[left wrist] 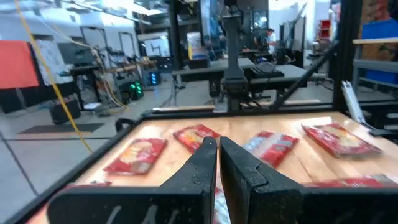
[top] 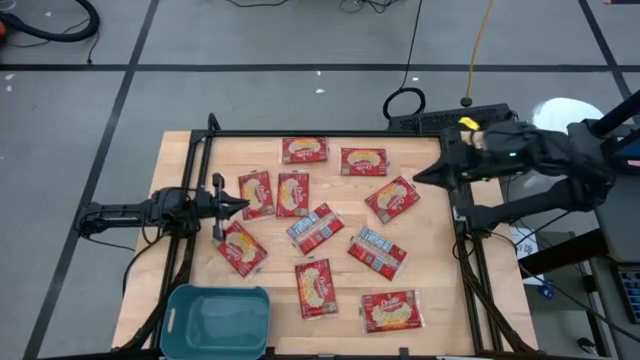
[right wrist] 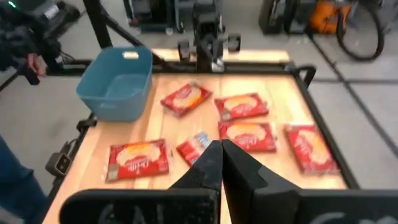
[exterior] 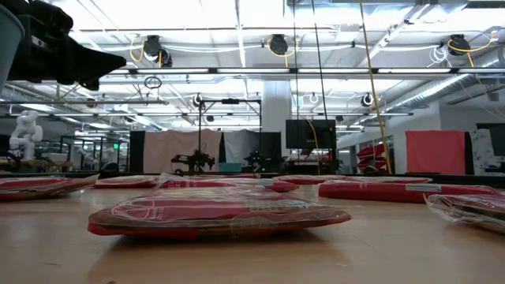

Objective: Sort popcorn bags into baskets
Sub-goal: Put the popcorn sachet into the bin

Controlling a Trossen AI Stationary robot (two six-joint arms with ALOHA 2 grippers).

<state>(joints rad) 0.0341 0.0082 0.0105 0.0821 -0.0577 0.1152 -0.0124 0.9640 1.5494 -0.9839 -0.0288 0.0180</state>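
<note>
Bags (top: 316,229): being left scattered, bin (top: 216,320) empty. Left gripper (top: 241,204), right gripper (top: 420,178): being held closed, empty. Risk: neighboring bags being pinched together.

Ten popcorn bags (top: 316,229) lie flat and scattered all over the table, none in the bin yet. Most show the red side with the yellow-cream picture; two near the middle show their blue-white side. The teal bin (top: 175,322) sits empty at the table's near-left corner, upright, with the closest bag just beside its far rim.
</note>
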